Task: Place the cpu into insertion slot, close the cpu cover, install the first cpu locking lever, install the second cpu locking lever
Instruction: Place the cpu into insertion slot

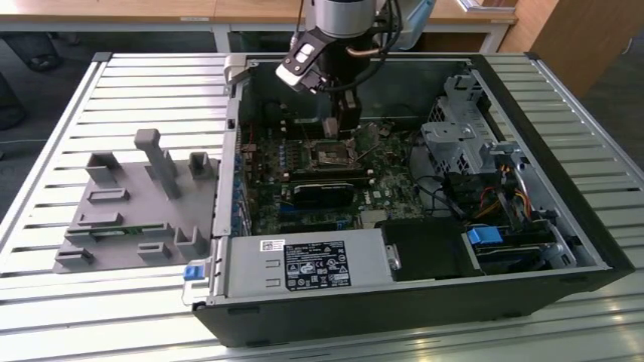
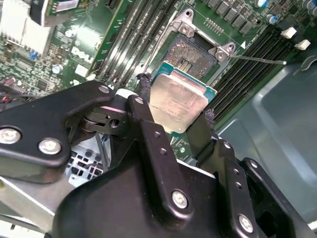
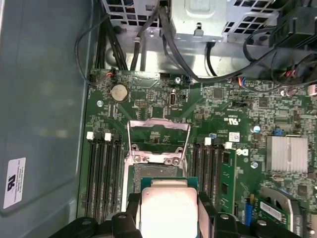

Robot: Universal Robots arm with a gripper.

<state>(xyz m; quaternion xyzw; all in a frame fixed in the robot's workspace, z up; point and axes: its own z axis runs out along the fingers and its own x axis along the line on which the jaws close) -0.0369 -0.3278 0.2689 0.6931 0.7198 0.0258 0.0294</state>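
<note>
Chip pinched in the claw, parked over the open socket

The black two-finger gripper (image 2: 174, 103) has its fingers (image 2: 202, 130) pressed against opposite edges of the flat square cpu with the silver-grey metal top (image 2: 181, 96), holding it level with the metal side facing the camera. The cpu sits over the near edge of the square dark insertion slot with the silver metal rim (image 2: 190, 53) and isn't seated in it (how much air is under it, can't tell). In the first wrist view the thin silver cpu cover frame (image 3: 158, 130) is flipped up and open just past the slot, on the green circuit board (image 3: 148, 101). In the exterior view all of this is inside an open black computer case (image 1: 423, 302) on a grey slatted metal table (image 1: 151, 83), with a grey plastic fixture plate (image 1: 131, 219) beside the case.
</note>
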